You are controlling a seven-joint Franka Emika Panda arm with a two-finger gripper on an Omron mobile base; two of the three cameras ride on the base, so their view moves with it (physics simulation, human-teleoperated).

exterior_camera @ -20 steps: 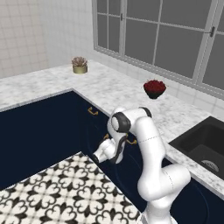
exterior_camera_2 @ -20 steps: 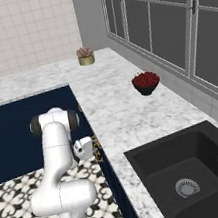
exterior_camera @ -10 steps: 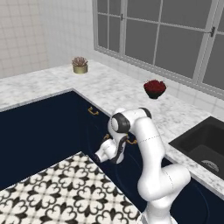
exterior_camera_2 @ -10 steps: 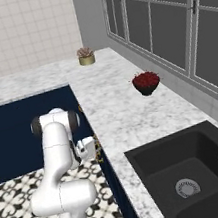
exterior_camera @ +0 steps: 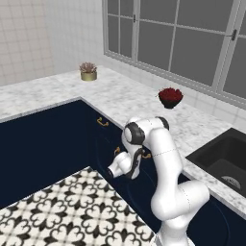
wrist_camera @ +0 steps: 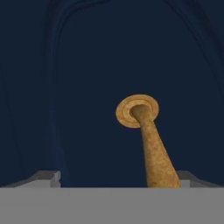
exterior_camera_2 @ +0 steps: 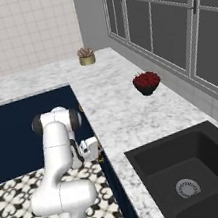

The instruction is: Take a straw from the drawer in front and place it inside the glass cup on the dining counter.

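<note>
Currently gripper (wrist_camera: 118,181) wide open, holding nothing, astride handle (wrist_camera: 151,144) of drawer (wrist_camera: 87,65). Step: grasp handle. Next: close, pull out.

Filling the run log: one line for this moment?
phase: reach handle | pincer: open, astride brass handle | drawer: closed | straw: not fetched

The white arm rises from its base, bends at a high dark-jointed elbow and folds down and forward, wrist low. The gripper (exterior_camera: 115,171) points level, away from the base, its jaws spread wide with nothing clamped between the fingertips (wrist_camera: 46,177).
</note>
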